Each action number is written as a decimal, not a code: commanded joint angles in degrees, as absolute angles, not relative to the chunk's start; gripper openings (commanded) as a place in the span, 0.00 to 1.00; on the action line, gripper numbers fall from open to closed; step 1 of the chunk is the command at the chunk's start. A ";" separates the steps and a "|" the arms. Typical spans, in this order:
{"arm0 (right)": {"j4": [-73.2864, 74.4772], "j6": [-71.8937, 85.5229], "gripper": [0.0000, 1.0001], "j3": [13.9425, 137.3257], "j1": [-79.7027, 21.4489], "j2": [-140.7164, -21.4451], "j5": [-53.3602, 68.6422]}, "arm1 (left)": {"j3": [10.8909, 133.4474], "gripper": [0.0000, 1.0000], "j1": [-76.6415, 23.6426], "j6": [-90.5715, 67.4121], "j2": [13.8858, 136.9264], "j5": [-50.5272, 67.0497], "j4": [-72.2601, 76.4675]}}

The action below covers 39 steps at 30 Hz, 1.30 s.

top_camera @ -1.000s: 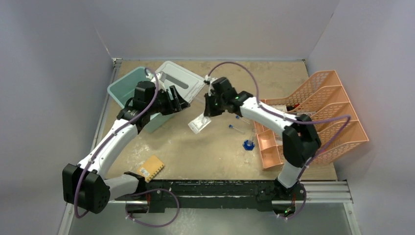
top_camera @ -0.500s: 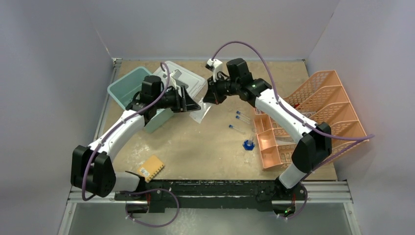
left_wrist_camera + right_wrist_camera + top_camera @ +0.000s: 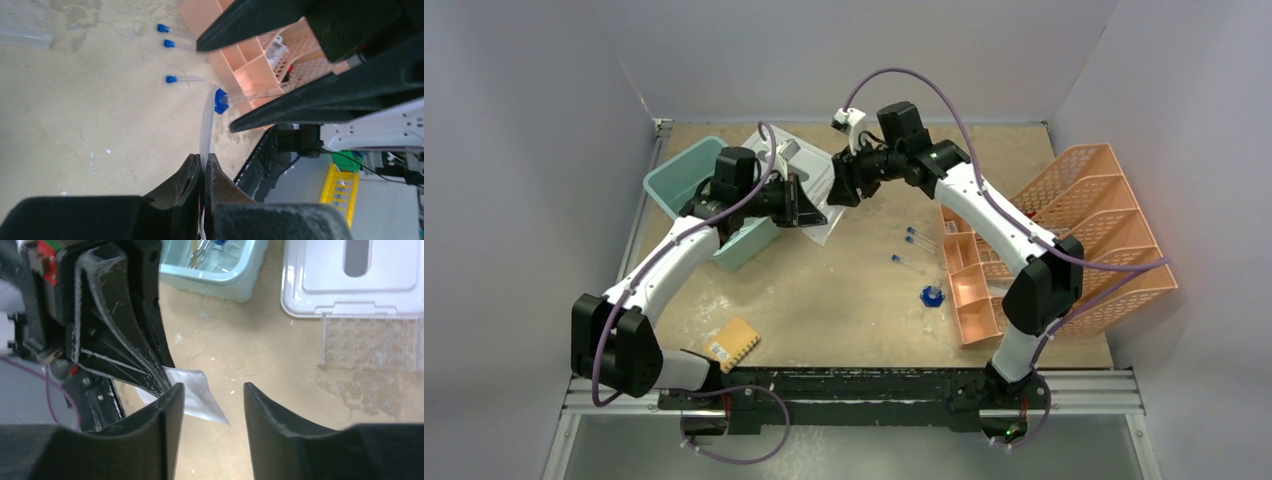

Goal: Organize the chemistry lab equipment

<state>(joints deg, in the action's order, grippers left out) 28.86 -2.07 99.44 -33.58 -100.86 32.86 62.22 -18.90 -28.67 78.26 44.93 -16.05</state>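
Observation:
A white packet (image 3: 825, 233) hangs above the table beside the teal bin (image 3: 686, 178). My left gripper (image 3: 204, 159) is shut on the packet (image 3: 205, 127), which shows edge on between its fingers. My right gripper (image 3: 212, 392) stands open right by the packet (image 3: 199, 398), its fingers on either side of the corner without touching it. My left gripper (image 3: 125, 340) fills the left of the right wrist view. Three blue-capped test tubes (image 3: 176, 46) lie on the table near the peach organiser (image 3: 973, 291). A clear tube rack (image 3: 370, 342) lies by the white lid (image 3: 350, 275).
A clear tube with a blue foot stands in front of the peach organiser. An orange stepped tray rack (image 3: 1104, 225) stands at the right. A yellow spiral notebook (image 3: 732, 343) lies at the near left. The teal bin (image 3: 215, 267) holds some items.
The packet has passed from my right gripper to my left: the left one has shut on it and the right one has opened. The right arm lifted.

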 commanded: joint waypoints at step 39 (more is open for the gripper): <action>15.99 9.16 0.71 93.65 -25.54 -97.03 4.65 | 87.75 0.00 -1.51 -34.31 105.51 -44.93 -43.16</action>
